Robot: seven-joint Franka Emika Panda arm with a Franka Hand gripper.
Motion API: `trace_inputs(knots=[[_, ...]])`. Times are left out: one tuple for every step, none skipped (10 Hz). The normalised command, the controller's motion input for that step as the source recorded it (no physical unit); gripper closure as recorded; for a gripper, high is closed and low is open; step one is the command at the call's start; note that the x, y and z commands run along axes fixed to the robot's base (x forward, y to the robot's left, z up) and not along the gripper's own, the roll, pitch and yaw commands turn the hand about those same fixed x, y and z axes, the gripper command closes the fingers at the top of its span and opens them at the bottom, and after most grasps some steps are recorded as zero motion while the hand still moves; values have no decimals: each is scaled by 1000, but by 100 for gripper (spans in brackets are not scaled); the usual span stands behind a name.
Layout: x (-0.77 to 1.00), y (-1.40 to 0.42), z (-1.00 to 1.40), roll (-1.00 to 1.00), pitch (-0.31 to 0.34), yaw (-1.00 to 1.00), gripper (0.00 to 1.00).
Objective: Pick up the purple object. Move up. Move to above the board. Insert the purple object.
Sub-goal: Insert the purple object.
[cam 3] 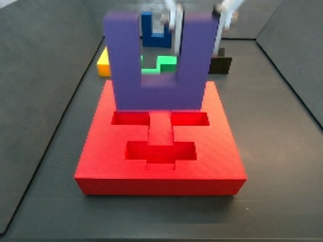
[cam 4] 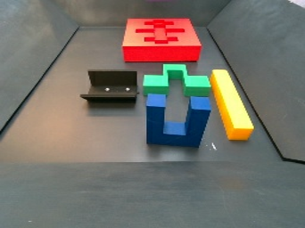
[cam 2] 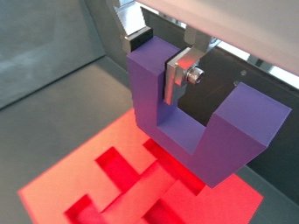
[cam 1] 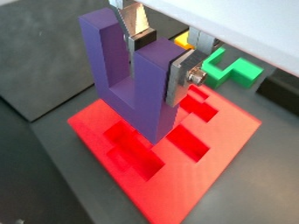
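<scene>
End effector (cam 3: 195, 26) is closed on the purple object (cam 3: 158, 61), clamping one prong: a silver finger (cam 1: 181, 74) sits inside the U against the prong's inner face, and the other finger is outside the same prong. The U hangs open side up and base down, clear of the counter and over the board (cam 3: 158, 151). It appears to sit over the cross cut-outs, but I can't tell if it's lined up. In the side view showing the blue block (cam 4: 179, 116), only a sliver of the purple object shows at the top edge, and the end effector is out of frame.

Handling, my read: matte plastic, rigid, probably light, won't deform or break. Flat parallel faces give the pads good contact, so slip risk is low. Gripping one prong puts the hold off-centre, so I'd expect it to tilt a bit if the base catches a slot edge. Holding high on the prong keeps the fingers clear of the board when it goes in.

From the board in that first side view, the green block (cam 3: 158, 64) is at 12 o'clock, the yellow bar (cam 3: 104, 64) at 11 and the fixture (cam 3: 221, 64) at 1. All are well clear of the slots.
</scene>
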Motion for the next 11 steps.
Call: trace_inputs(knots=[[0,-466,-554,229,-54,17,100],[40,-420,-557,249,-86,29,100],[114,-337,-514,251,-83,40,100],[131,-260,-460,246,-63,66,100],[231,-109,-411,206,-71,126,100],[240,6,-271,84,-109,234,100],[200,71,-220,47,-114,294,100],[146,23,-197,39,-93,291,100],[66,17,-200,50,-47,217,100],[63,217,-57,76,0,66,100],[20,306,0,131,10,0,100]])
